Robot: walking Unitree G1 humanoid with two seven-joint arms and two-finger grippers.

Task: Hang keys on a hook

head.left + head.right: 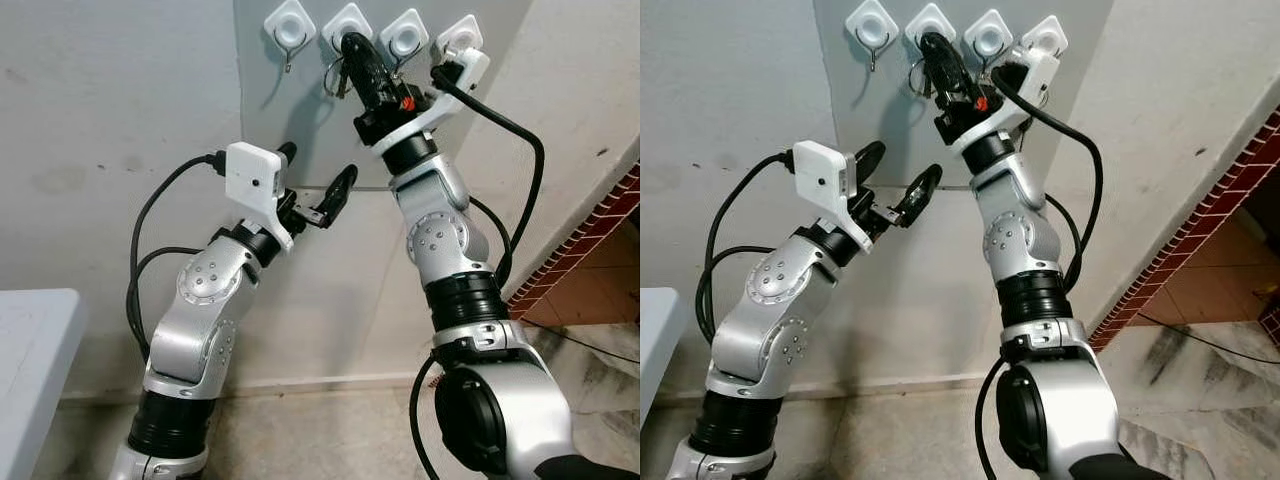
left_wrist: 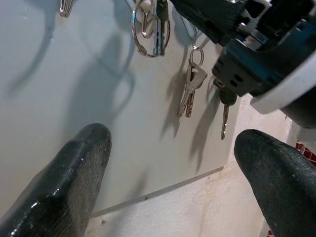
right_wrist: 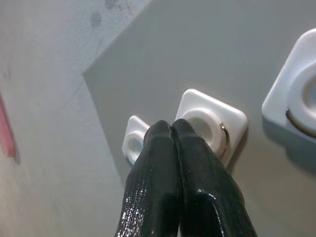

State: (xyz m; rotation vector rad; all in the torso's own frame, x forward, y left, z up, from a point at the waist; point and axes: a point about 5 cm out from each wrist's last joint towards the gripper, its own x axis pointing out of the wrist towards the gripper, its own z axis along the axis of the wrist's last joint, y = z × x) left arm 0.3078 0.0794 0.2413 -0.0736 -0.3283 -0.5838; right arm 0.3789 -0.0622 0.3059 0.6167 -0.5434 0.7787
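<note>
Keys point(image 1: 338, 75) on a steel split ring hang at the second of four white hooks point(image 1: 347, 27) on the grey panel point(image 1: 262, 100), right at the tips of the right gripper point(image 1: 352, 45), whose jaws are pressed together there; from the head views I cannot tell whether the ring has seated on the hook's wire or is pinched in the jaws. The left gripper point(image 1: 318, 178) waits below and to the robot's left of them, jaws wide and holding nothing. In the left wrist view the key ring point(image 2: 150, 29) dangles above and between those spread jaws, with two other key sets point(image 2: 190, 91) on the hooks beyond it, so the bunch is light, rigid metal that swings freely and would slip off smooth black fingers if held by a blade. The ring itself is the better hold, I judge, since it is the part that must pass over the hook. In the right wrist view the closed fingertips point(image 3: 170, 136) lie against the white hook base point(image 3: 212, 126), its thin wire curling just beside them; no metal shows between the jaws here.
</note>
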